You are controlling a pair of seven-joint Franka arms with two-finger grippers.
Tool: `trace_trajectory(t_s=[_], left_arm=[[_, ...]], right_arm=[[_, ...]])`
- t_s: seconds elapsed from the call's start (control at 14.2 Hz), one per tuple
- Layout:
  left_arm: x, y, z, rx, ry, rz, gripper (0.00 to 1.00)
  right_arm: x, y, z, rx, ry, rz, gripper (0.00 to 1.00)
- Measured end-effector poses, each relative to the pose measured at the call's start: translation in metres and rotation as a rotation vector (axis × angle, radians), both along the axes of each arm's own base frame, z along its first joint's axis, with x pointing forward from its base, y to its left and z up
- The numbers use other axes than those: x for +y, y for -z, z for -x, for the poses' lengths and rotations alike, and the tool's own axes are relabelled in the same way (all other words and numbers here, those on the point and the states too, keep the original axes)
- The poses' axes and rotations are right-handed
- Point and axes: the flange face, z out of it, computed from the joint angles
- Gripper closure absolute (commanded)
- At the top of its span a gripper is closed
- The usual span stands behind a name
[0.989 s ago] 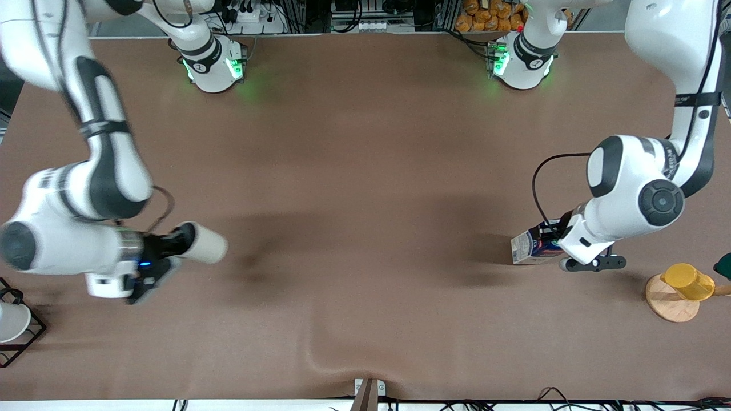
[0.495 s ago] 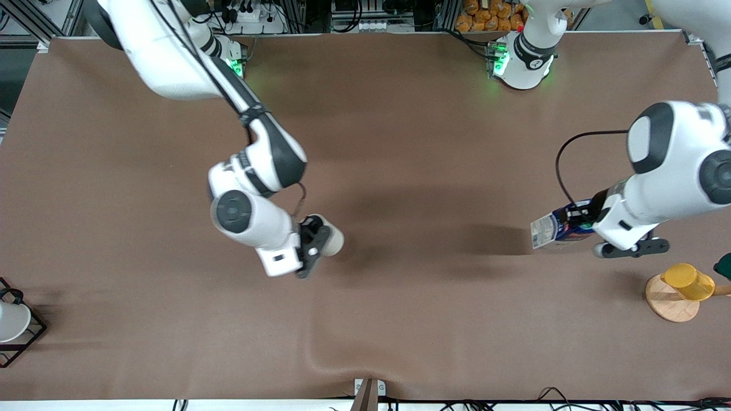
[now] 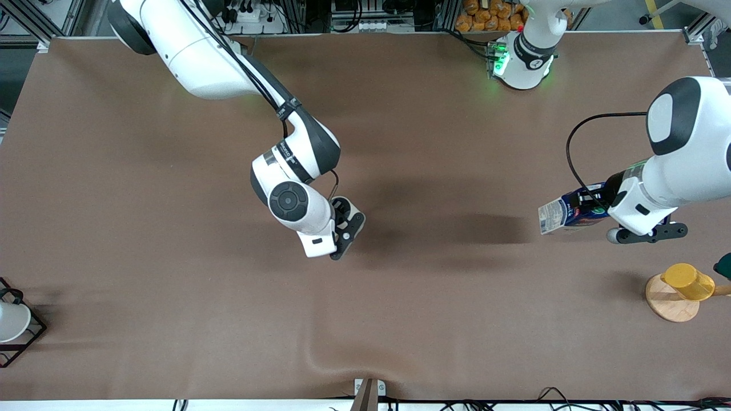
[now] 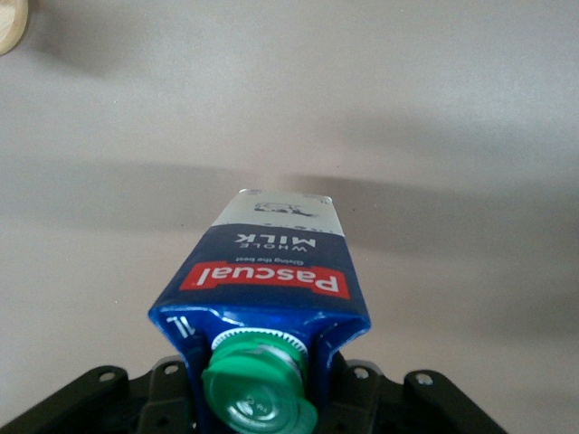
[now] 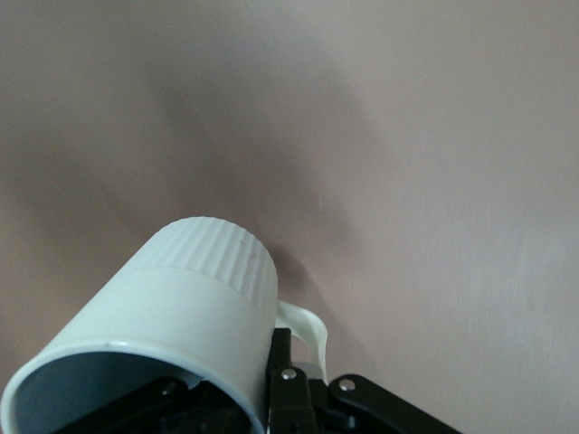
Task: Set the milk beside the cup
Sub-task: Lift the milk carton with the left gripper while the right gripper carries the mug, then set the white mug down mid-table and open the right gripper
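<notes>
Brown tabletop shows bare under both loads: within the last second the right gripper (image 3: 344, 225) has swung from the right arm's end of the table to over the middle, fingers clamped on the cup (image 5: 172, 316) at its rim by the handle. The left gripper (image 3: 599, 206), fingers pinched on the milk (image 3: 571, 214) at its capped top, has carried the carton, tilted, slightly toward the robots near the left arm's end. Both things are airborne and well apart, so I judge the cup must land first, then the milk beside it.
</notes>
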Motion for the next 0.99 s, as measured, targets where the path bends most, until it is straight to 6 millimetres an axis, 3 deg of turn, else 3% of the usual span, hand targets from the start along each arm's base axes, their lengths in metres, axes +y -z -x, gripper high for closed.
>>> trace_trajectory(t_s=[0.21,0.35,0.42,0.57,0.78,0.99], left_arm=[[0.001,0.000,0.000,0.000,-0.003,0.000,0.58],[0.000,-0.002,0.001,-0.002,-0.001,0.000,0.58],[-0.002,-0.003,0.002,0.001,0.001,0.001,0.58],[-0.011,-0.006,0.004,0.004,0.001,0.001,0.58],[-0.021,-0.010,0.007,0.001,0.008,0.002,0.58],[-0.043,-0.012,0.010,-0.001,-0.006,0.003,0.58]], right_arm=[[0.004,0.006,0.009,0.013,0.080,0.080,1.00],[0.013,0.014,0.018,-0.006,0.122,0.130,0.90],[0.017,0.018,0.020,-0.020,0.137,0.145,0.70],[0.018,0.029,0.019,-0.032,0.152,0.152,0.02],[0.014,0.029,0.014,-0.043,0.168,0.150,0.00],[0.014,-0.004,0.004,-0.084,0.184,0.123,0.00]])
